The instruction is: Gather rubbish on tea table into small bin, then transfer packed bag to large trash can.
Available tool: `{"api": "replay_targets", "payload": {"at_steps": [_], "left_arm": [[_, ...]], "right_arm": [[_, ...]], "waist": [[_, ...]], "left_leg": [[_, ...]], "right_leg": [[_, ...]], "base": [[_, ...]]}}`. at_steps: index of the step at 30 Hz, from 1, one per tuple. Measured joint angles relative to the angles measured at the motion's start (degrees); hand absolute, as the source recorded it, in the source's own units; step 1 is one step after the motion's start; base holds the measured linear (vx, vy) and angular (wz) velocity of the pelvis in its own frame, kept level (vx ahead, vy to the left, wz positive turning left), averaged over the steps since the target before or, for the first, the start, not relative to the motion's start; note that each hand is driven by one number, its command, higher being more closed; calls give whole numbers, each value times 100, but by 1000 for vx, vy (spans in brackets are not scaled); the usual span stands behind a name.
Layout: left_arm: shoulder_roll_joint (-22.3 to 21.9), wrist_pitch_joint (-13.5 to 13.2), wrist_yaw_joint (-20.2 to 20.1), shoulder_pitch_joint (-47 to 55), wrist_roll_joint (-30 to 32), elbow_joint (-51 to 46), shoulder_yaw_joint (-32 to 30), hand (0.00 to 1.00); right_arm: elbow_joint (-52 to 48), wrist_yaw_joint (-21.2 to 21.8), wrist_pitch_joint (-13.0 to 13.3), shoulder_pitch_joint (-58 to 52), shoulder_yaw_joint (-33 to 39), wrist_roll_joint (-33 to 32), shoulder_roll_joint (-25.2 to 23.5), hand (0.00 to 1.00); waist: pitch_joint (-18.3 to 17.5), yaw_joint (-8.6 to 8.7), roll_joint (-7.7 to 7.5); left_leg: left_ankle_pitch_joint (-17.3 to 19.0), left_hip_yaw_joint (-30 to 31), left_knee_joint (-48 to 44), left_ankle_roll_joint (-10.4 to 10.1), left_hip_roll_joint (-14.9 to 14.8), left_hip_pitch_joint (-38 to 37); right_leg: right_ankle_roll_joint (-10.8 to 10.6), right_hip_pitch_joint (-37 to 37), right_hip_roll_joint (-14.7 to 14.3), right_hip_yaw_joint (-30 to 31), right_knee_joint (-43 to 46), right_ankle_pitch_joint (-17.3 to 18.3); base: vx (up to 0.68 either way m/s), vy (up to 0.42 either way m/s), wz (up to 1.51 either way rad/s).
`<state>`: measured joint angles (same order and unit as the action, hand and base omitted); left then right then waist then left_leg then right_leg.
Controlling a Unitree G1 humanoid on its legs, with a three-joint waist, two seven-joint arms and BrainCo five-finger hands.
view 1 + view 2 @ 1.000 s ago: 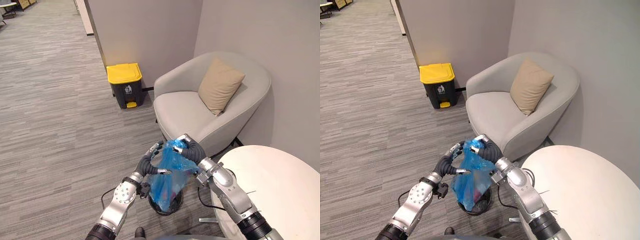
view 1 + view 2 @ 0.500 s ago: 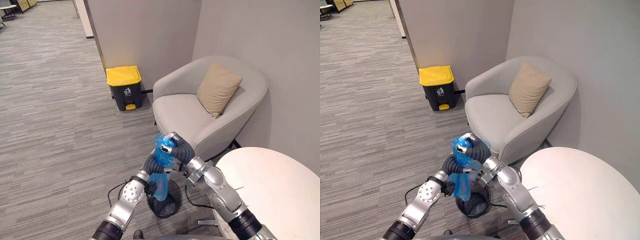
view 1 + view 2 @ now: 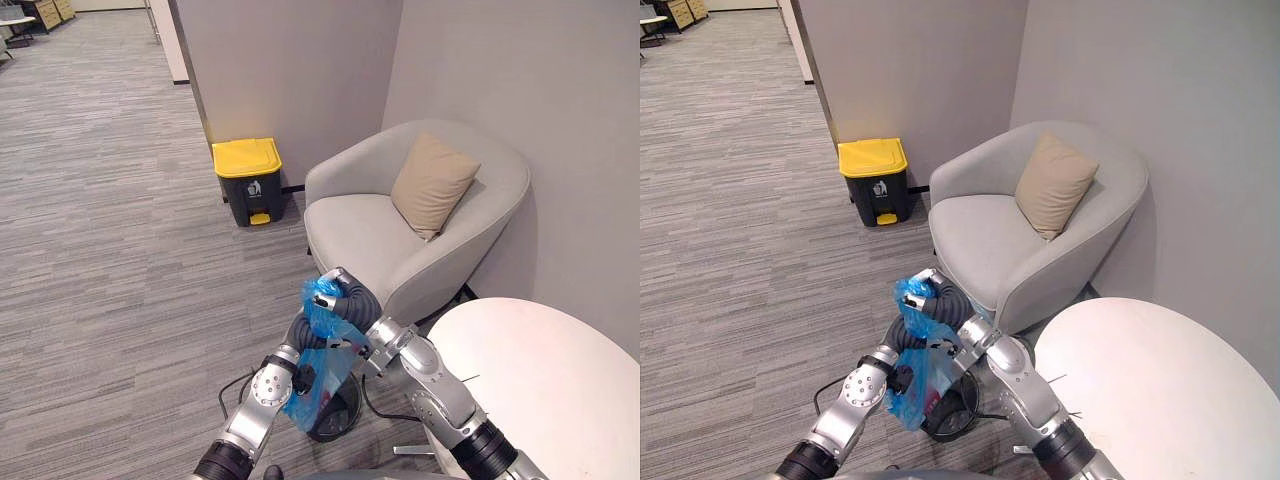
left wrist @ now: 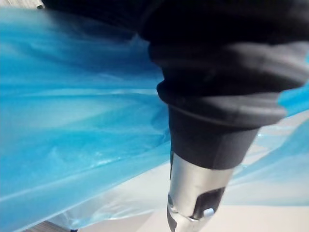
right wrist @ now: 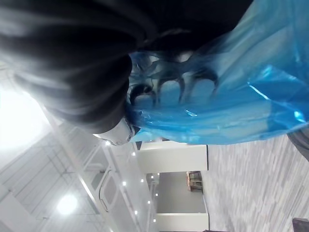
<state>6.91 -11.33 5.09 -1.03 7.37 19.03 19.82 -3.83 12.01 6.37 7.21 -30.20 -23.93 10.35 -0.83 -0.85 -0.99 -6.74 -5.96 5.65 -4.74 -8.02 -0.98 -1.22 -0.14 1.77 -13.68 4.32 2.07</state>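
Only R hand tight round blue bag, above bin

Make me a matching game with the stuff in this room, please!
Things:
1. bag
2. large trash can
3. cushion
4. tea table

Clues:
A. leaning on the armchair
B. white and round
C. has a yellow lid
D. blue and crinkly

Pairs: 1-D, 2-C, 3-A, 4-B
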Motion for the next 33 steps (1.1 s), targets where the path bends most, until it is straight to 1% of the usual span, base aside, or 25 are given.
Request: {"api": "replay_targets", "payload": {"at_steps": [7, 11, 23, 27, 28, 30, 33], "left_arm": [[-19, 95, 8, 91, -45, 134, -26, 0], [-24, 100, 6, 227, -68, 138, -27, 0], [-57, 108, 1, 228, 5, 289, -25, 0], [-61, 110, 26, 203, 17, 311, -16, 0], [-82, 109, 38, 164, 18, 340, -11, 0], [-111, 114, 54, 97, 17, 421, 7, 0], [-107, 111, 156, -78, 14, 530, 58, 0]], "right_arm": [[9, -187, 1, 3, 115, 200, -102, 100], [9, -187, 2, 4, 116, 203, -145, 100], [9, -122, 1, 24, 67, 156, -254, 100], [9, -39, -4, 173, -280, -56, -258, 100], [9, -32, -12, 252, -479, -159, -263, 100], [15, -6, -24, 277, -591, -336, -271, 100], [81, 52, -74, 489, -922, -573, -287, 100]], "waist": [[0, -7, 0], [0, -6, 0], [-1, -10, -2], [-6, -7, -10], [-18, -7, -28], [-26, -22, -40], [-33, -19, -51]], "left_leg": [[-9, 82, -15, -9, 3, 7], [-8, 98, 7, -9, 2, 3], [-11, 120, 14, -12, 2, -3], [-11, 117, 9, -12, 1, -5], [-11, 117, 7, -14, 0, -10], [-11, 120, 7, -15, 0, -22], [-2, 118, 8, -28, 0, -38]], "right_leg": [[-1, 32, -1, -49, 4, 2], [-5, 34, 0, -52, 10, 5], [-28, 35, 0, -56, 27, 21], [-4, 36, -2, -54, 22, 5], [-3, 44, -3, -55, 15, 4], [-2, 65, -3, -58, 4, 4], [1, 96, -8, -56, -31, 0]], "base": [[12, -1, 5], [0, 0, 0], [0, 0, 0], [0, 0, 0], [0, 0, 0], [0, 0, 0], [0, 0, 0]]}}
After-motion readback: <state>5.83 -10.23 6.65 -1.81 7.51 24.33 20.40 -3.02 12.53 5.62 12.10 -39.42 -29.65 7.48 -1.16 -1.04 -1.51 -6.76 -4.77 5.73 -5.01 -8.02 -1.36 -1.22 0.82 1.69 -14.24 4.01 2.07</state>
